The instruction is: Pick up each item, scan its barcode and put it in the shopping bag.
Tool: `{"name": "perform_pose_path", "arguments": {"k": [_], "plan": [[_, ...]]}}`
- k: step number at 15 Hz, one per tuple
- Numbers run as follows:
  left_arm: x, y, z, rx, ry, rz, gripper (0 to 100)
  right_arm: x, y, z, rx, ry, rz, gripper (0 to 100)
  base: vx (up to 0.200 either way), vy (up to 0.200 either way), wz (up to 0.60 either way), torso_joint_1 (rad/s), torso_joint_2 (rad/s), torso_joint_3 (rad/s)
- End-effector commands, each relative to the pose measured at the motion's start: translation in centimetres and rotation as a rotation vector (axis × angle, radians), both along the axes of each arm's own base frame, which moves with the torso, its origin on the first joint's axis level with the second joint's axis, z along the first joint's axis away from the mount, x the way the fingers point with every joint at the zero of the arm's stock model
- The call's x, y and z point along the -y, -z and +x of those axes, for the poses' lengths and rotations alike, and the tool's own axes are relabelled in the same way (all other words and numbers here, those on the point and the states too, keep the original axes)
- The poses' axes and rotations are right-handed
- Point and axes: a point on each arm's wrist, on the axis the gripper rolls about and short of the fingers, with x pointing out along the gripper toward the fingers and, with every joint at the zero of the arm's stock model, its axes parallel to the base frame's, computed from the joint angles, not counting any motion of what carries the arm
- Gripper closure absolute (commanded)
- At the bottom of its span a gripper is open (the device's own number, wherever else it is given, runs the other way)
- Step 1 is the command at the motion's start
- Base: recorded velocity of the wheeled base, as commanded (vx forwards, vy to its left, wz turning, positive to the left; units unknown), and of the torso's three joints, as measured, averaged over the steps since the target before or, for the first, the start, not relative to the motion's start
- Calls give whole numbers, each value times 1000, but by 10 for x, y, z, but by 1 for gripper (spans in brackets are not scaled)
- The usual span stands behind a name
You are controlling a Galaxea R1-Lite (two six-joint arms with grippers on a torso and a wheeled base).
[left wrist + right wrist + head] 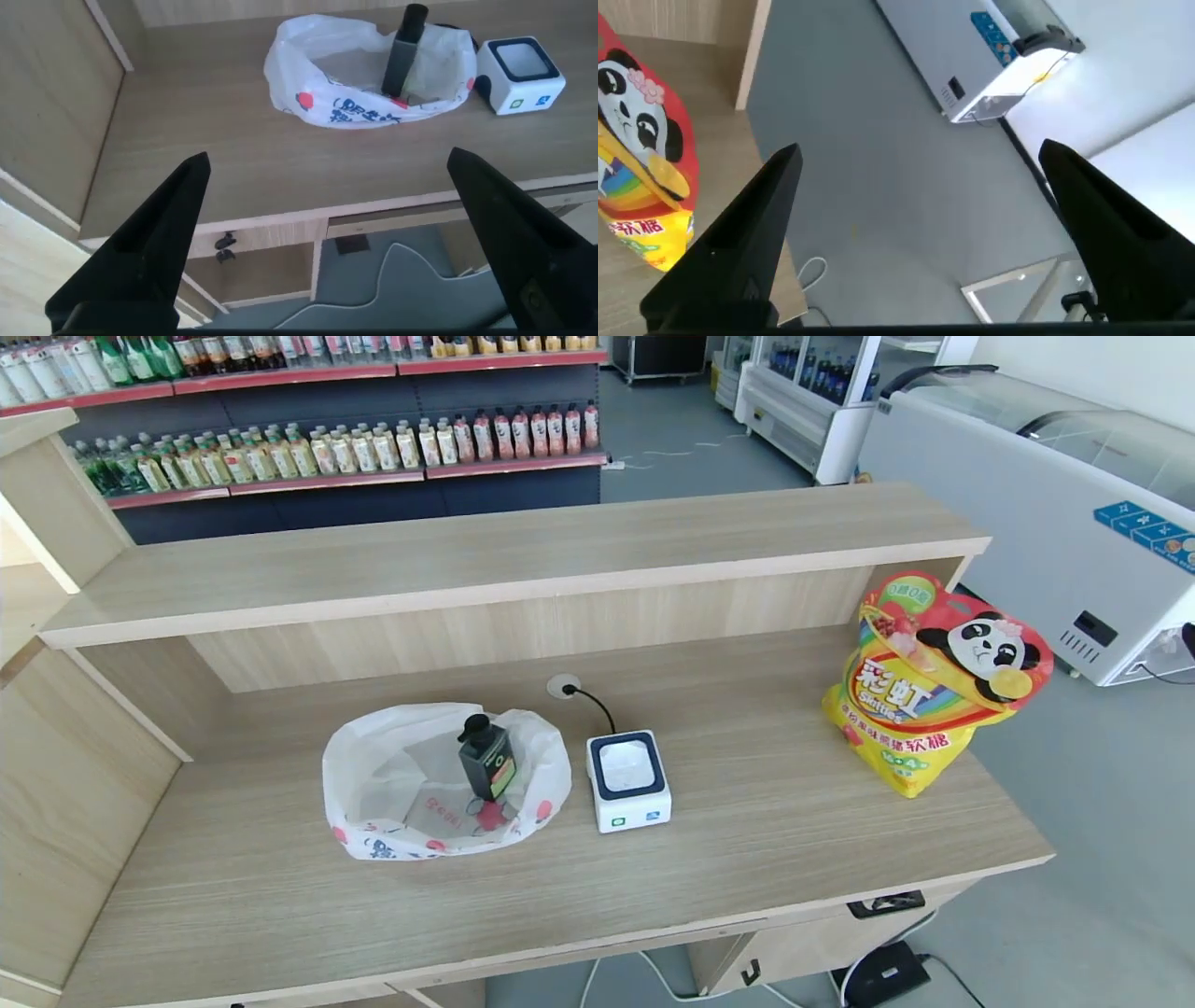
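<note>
A white plastic shopping bag (444, 784) lies open on the wooden counter (747, 831), left of centre, with a dark bottle (486, 758) standing upright inside it. The bag (364, 70) and bottle (404, 51) also appear in the left wrist view. A white barcode scanner (627, 779) sits just right of the bag, its cable running to a hole behind it. A yellow and red candy pouch with a panda (929, 681) stands at the counter's right end. My left gripper (327, 233) is open in front of the counter, above the height of its top. My right gripper (920, 233) is open over the floor, right of the pouch (640, 159).
A raised wooden ledge (513, 560) runs along the back of the counter and a side panel (75, 784) closes its left end. A white chest freezer (1055, 504) stands to the right across a floor gap. Drink shelves (336, 448) line the far wall.
</note>
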Motion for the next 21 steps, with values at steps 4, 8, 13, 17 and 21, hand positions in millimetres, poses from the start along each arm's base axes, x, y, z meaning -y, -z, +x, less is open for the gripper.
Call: {"name": "perform_pose_path", "arguments": {"k": [4,8,13,17,21], "plan": [[0,0,0,0,0,0,0,29,39,-8,-111,-175,127,0,0,0,0,0,0,0],[0,0,0,0,0,0,0,50,55,-13,-182,-108,116,0,0,0,0,0,0,0],[0,0,0,0,0,0,0,95,95,-13,-275,-209,152,0,0,0,0,0,0,0],[0,0,0,0,0,0,0,120,114,-1,-236,-340,155,0,0,0,0,0,0,0],[0,0,0,0,0,0,0,142,120,20,-196,-446,130,0,0,0,0,0,0,0]]}}
